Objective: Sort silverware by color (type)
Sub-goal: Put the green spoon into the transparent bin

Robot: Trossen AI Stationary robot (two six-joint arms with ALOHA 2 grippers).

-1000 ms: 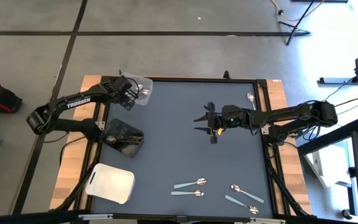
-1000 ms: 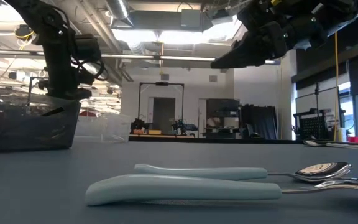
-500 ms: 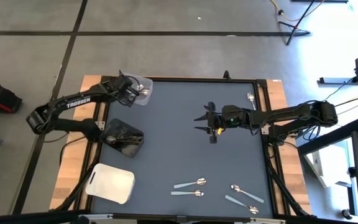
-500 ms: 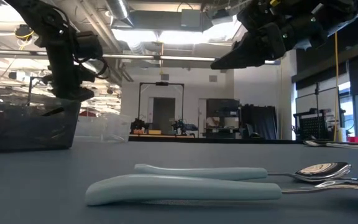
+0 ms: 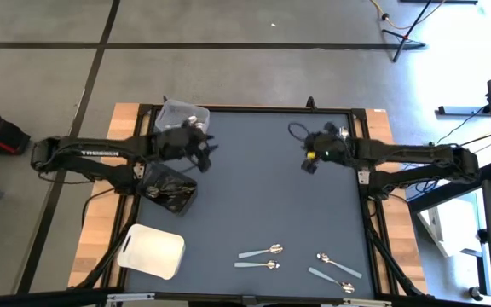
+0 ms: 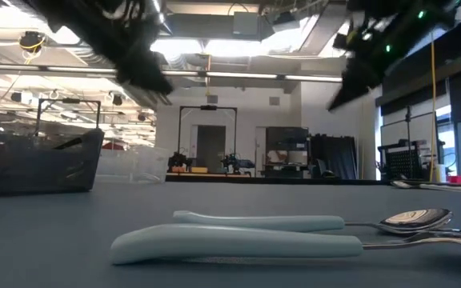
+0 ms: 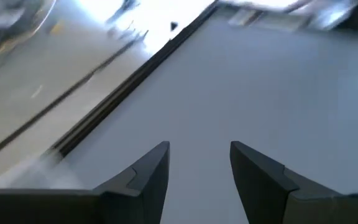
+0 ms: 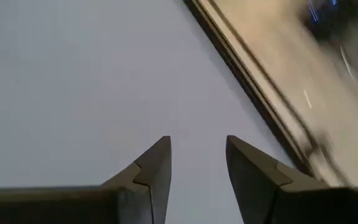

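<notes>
Four pale-blue-handled silver spoons [image 5: 261, 251] are laid along the near edge of the dark grey worktop [image 5: 254, 188], whose middle is left bare. Above its far part, the left gripper [image 5: 205, 152] and right gripper [image 5: 309, 162] are held with fingers parted, empty.

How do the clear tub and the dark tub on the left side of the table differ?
The clear tub sits at the table's far corner, while the dark tub sits nearer the front, next to the white tray. The clear tub is see-through, with a shiny spoon showing inside; the dark tub is smoky, its contents hard to tell. Both are small squarish containers along the table's left edge.
</notes>
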